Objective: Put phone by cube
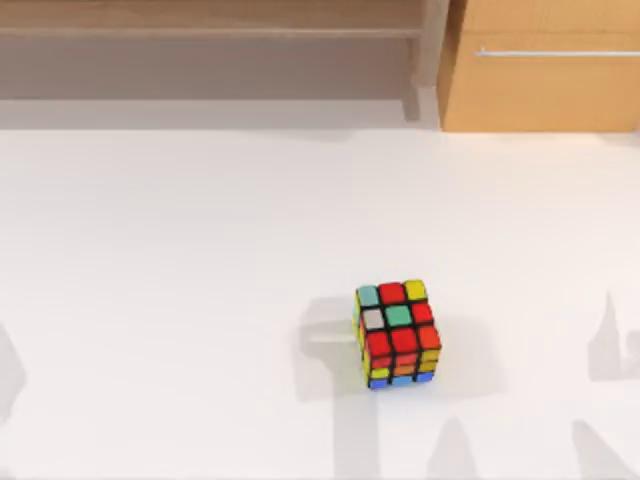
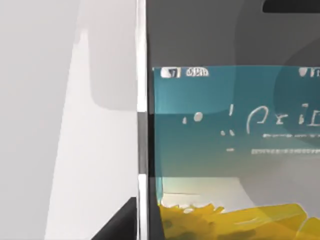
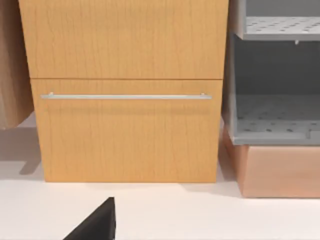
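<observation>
The cube (image 1: 397, 333) stands on the white table (image 1: 180, 280), right of centre and towards the front, with red, teal, yellow and white stickers on top. In the left wrist view the phone (image 2: 225, 135) is very close, showing its dark face, silver edge and lit teal screen with yellow at one end. A dark part of my left gripper (image 2: 117, 225) juts in beside the phone's edge. A dark part of my right gripper (image 3: 97, 225) hangs above the table, facing a wooden drawer cabinet.
A wooden drawer cabinet (image 1: 545, 65) with a metal handle (image 3: 125, 96) stands at the back right, with a grey perforated shelf unit (image 3: 275, 115) beside it. A low wooden shelf (image 1: 200, 30) runs along the back left. Arm shadows fall on the front of the table.
</observation>
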